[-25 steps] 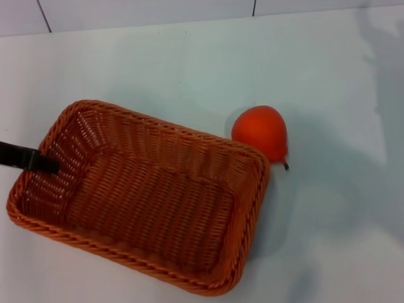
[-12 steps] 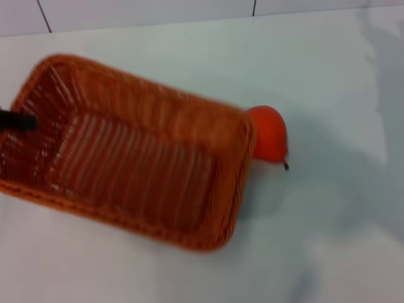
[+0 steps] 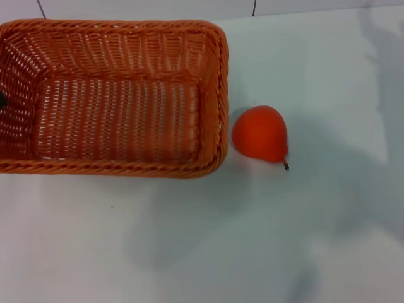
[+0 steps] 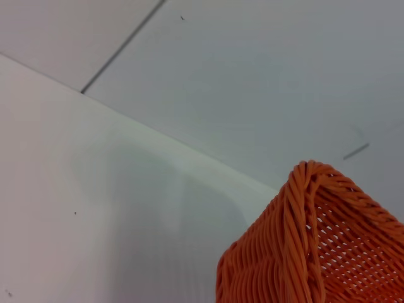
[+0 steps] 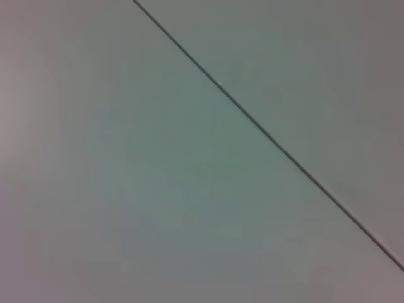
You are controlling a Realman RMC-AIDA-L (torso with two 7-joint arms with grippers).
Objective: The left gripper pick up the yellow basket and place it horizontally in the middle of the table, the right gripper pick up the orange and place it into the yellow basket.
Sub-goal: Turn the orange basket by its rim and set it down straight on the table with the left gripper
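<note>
The basket [image 3: 120, 95], orange-brown woven wicker, hangs level and horizontal above the table [image 3: 208, 259] at the far left; its shadow falls on the tabletop below it. Only a black sliver of my left gripper [image 3: 2, 99] shows at the basket's left wall, at the picture's edge, holding it. A corner of the basket also shows in the left wrist view [image 4: 315, 246]. The orange [image 3: 260, 134], red-orange with a small dark stem, lies on the table just right of the basket, apart from it. My right gripper is out of view.
The white wall with dark seams [image 3: 254, 7] runs along the table's far edge, right behind the basket. The right wrist view shows only a plain surface with a dark seam [image 5: 265, 136].
The basket has been lifted off the table, turned from slanted to horizontal, and carried up and to the far left. The orange has not moved.
</note>
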